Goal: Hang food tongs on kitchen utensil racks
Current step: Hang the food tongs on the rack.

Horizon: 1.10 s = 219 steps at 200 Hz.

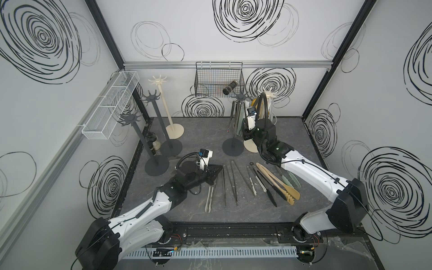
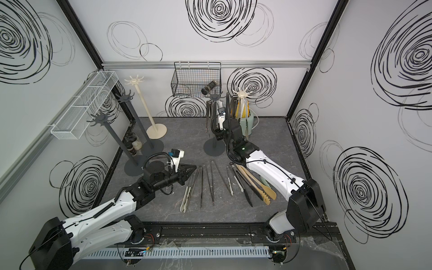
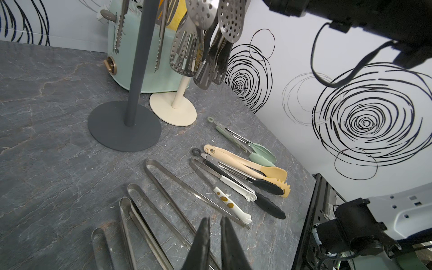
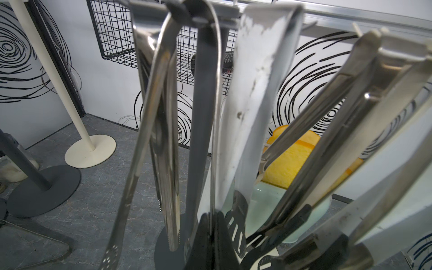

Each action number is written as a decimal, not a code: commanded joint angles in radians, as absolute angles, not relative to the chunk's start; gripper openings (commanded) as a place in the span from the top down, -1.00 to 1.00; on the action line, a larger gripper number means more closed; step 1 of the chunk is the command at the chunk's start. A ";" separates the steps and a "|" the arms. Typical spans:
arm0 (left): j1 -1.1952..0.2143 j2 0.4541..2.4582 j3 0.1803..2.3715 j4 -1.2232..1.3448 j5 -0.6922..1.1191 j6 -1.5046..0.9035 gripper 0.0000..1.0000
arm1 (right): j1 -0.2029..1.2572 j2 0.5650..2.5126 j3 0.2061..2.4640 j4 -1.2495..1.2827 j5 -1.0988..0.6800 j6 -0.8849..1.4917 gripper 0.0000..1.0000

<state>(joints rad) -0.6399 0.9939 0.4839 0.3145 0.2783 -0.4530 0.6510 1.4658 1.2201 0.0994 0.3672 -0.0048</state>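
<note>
A slim steel pair of tongs [image 4: 216, 93] hangs by its bend over a hook of the right-hand dark grey rack [image 4: 203, 105]. The right gripper [image 4: 211, 231] has its fingers closed on one thin arm of it, low down. That rack and the cream rack [image 3: 173, 112] just beside it already carry a crowd of hung tongs, too overlapped to count.

The rest lie in a loose fan on the counter [image 1: 191, 210]. I make it nine, though overlaps leave that unsure:
- four plain steel pairs
- two with white paw tips
- one black-tipped pair
- one wider beige wooden pair [image 3: 245, 163]
- one pale green pair [image 3: 254, 149]

The left gripper [image 3: 215, 221] hovers well above the steel ones, its fingers almost together with a slit between and nothing in them.

These tongs look light, stiff lengthwise but springy across the arms, and the bare steel is probably slick. A pinch on one arm just below the bend should leave the loop free for the hook. The pairs with end rings would likely hang by those.

There are five racks, three dark grey and two cream. The three on the left [image 1: 131, 119] [image 1: 150, 95] [image 1: 159, 80] stand bare.
</note>
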 commanded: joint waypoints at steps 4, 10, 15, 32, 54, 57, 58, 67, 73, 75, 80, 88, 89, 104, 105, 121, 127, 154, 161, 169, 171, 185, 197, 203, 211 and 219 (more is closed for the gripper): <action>-0.645 1.000 0.476 0.366 0.267 -0.448 0.69 | 0.636 1.497 1.187 0.038 0.367 0.015 0.89; -0.646 0.999 0.476 0.368 0.267 -0.448 0.69 | 0.634 1.499 1.187 0.040 0.367 0.015 0.89; -0.645 0.999 0.476 0.368 0.267 -0.447 0.69 | 0.635 1.500 1.186 0.040 0.363 0.016 0.88; -0.646 0.999 0.474 0.370 0.268 -0.446 0.69 | 0.632 1.501 1.181 0.042 0.360 0.020 0.85; -0.646 1.000 0.474 0.373 0.269 -0.447 0.69 | 0.633 1.505 1.178 0.044 0.354 0.024 0.83; -0.646 1.000 0.474 0.373 0.269 -0.447 0.69 | 0.632 1.506 1.177 0.044 0.354 0.025 0.82; -0.646 1.000 0.474 0.373 0.270 -0.448 0.69 | 0.632 1.505 1.177 0.044 0.353 0.025 0.82; -0.646 0.998 0.474 0.373 0.270 -0.448 0.69 | 0.632 1.508 1.175 0.044 0.352 0.026 0.81; -0.646 0.997 0.473 0.375 0.271 -0.448 0.69 | 0.631 1.508 1.175 0.044 0.350 0.027 0.80; -0.646 0.997 0.472 0.375 0.271 -0.448 0.69 | 0.631 1.507 1.175 0.045 0.350 0.027 0.80; -0.646 0.998 0.472 0.374 0.269 -0.448 0.69 | 0.631 1.508 1.175 0.044 0.350 0.028 0.79; -0.646 0.998 0.472 0.375 0.269 -0.448 0.69 | 0.631 1.508 1.175 0.044 0.350 0.028 0.78; -0.646 0.998 0.472 0.375 0.269 -0.448 0.69 | 0.631 1.507 1.175 0.043 0.351 0.027 0.78; -0.646 0.997 0.472 0.377 0.269 -0.448 0.69 | 0.631 1.508 1.175 0.044 0.351 0.029 0.76; -0.646 0.997 0.472 0.376 0.269 -0.448 0.69 | 0.631 1.508 1.175 0.044 0.351 0.029 0.76; -0.646 0.997 0.471 0.377 0.269 -0.448 0.69 | 0.631 1.506 1.173 0.043 0.350 0.029 0.74; -0.646 0.996 0.471 0.377 0.270 -0.448 0.69 | 0.631 1.506 1.173 0.043 0.349 0.028 0.73; -0.646 0.995 0.471 0.376 0.265 -0.449 0.68 | 0.629 1.495 1.170 0.035 0.339 0.032 0.66; -0.646 0.995 0.471 0.374 0.260 -0.451 0.68 | 0.629 1.489 1.169 0.031 0.335 0.035 0.64; -0.646 0.993 0.474 0.368 0.251 -0.452 0.67 | 0.630 1.480 1.164 0.028 0.330 0.035 0.62; -0.646 0.994 0.474 0.367 0.249 -0.452 0.67 | 0.630 1.477 1.163 0.027 0.328 0.036 0.61; -0.646 0.990 0.479 0.350 0.222 -0.460 0.64 | 0.630 1.452 1.149 0.022 0.312 0.042 0.57; -0.646 0.987 0.487 0.323 0.183 -0.474 0.60 | 0.625 1.422 1.126 0.015 0.287 0.048 0.53; -0.646 0.986 0.493 0.305 0.155 -0.480 0.58 | 0.621 1.403 1.111 0.012 0.275 0.051 0.51; -0.644 0.983 0.501 0.277 0.113 -0.494 0.56 | 0.615 1.377 1.089 0.011 0.256 0.053 0.48; -0.642 0.982 0.512 0.244 0.065 -0.506 0.55 | 0.607 1.346 1.061 0.008 0.231 0.057 0.46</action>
<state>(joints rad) -0.6407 0.9943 0.4793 0.2939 0.1986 -0.4652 0.6281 1.4414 1.1137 0.0345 0.2943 0.0338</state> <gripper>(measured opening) 0.218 0.257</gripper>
